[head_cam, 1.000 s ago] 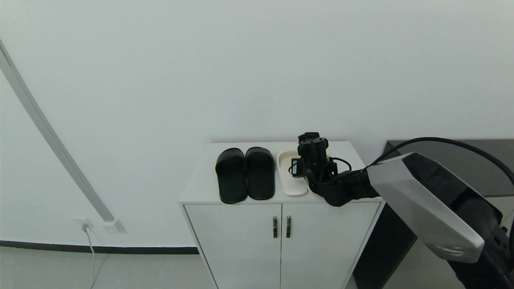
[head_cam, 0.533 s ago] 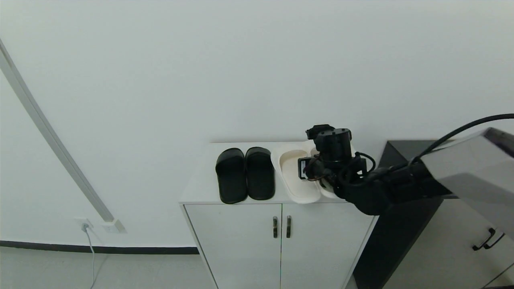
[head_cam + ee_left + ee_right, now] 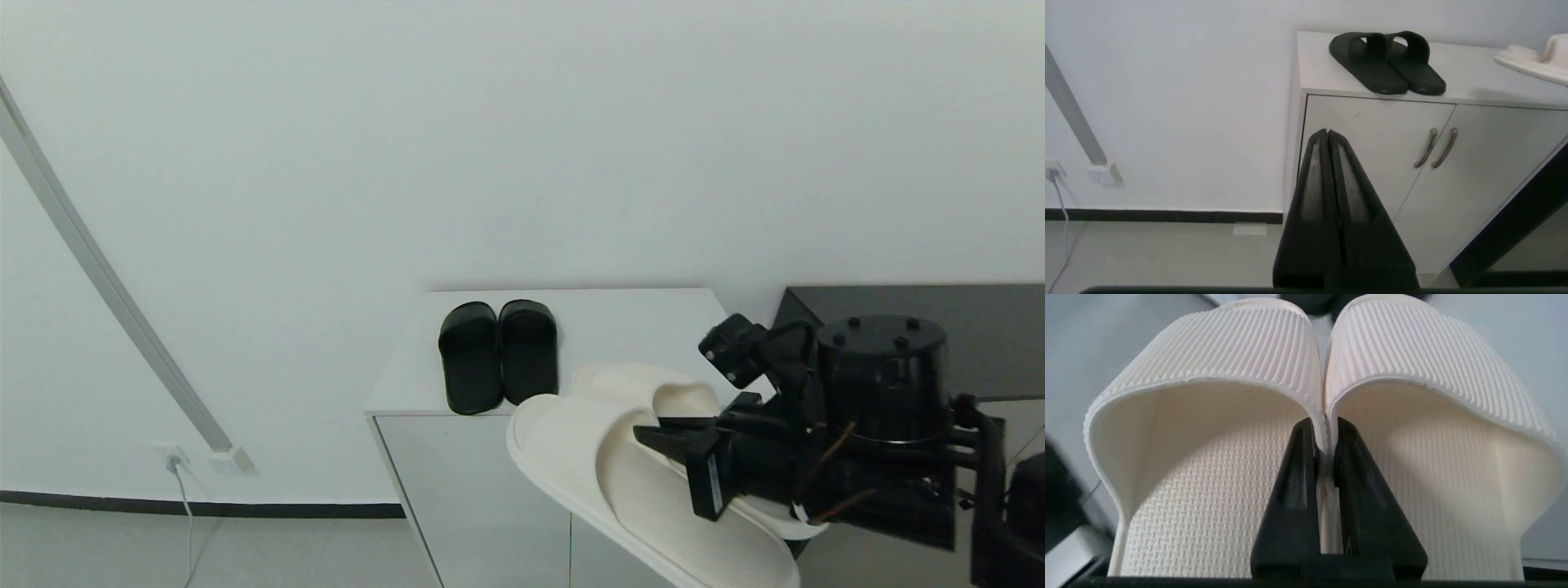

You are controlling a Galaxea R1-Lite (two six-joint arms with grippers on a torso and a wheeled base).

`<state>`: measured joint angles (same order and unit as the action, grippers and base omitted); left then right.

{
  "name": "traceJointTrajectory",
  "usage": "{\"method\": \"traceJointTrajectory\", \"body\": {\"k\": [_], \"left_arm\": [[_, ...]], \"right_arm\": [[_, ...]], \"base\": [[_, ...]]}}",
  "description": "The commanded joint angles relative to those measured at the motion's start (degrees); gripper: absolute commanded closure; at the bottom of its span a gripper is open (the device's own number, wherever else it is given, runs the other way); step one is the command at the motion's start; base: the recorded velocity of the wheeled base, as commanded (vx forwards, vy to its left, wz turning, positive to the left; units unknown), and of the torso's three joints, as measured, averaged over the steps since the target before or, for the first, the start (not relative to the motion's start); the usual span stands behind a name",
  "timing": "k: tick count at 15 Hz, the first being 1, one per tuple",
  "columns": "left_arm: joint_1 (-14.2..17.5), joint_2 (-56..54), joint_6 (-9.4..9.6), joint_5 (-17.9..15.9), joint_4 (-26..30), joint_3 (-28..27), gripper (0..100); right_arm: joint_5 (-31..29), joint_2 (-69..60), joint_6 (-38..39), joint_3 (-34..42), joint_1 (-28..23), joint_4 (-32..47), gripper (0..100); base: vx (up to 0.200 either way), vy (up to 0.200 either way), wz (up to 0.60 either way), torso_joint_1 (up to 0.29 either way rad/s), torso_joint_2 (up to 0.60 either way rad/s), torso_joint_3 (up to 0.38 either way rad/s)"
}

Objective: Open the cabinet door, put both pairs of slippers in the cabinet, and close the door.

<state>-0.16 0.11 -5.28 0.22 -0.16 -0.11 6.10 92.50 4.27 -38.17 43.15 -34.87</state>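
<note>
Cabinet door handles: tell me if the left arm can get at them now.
Probably yes. The left pincer is shut and empty, facing the cabinet front, with nothing between it and the door handles. It must open first.

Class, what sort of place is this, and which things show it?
Likely an indoor room, perhaps an entryway: a white cabinet against a bare wall, black slippers on top, a wall socket near the floor.

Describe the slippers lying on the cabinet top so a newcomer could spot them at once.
Find the white two-door cabinet against the wall; the black slippers lie side by side on the left part of its top. They are the dark pair resting there, unlike the cream slippers clamped in the right gripper out in front.
</note>
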Motion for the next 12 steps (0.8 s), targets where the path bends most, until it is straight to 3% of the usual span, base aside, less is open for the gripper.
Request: {"method": "traceJointTrajectory", "body": {"k": [1,5,8,12], "left_arm": [[-0.02,-0.02,0.01,0.04,-0.02,-0.07,100],[-0.02,-0.02,0.01,0.04,-0.02,0.02,100],[-0.02,-0.02,-0.08,0.04,-0.02,0.02,100],[-0.02,-0.02,-0.08,0.04,-0.02,0.02,100]], "right_arm": [[1.02,-4.96,-1.01,4.16,0.53,-0.99,100],[1.02,-4.88,-1.37,4.33,0.79,-1.17,100],[1.02,-4.17,-1.37,4.42,0.79,-1.35,100],[0.67,-4.08,-1.37,5.03,0.44,-1.61,100]], "base": [[0.000,0.000,0.00,0.000,0.00,0.000],[0.000,0.000,0.00,0.000,0.00,0.000],[-0.200,0.000,0.00,0.009,0.00,0.004],[0.000,0.000,0.00,0.000,0.00,0.000]]}}
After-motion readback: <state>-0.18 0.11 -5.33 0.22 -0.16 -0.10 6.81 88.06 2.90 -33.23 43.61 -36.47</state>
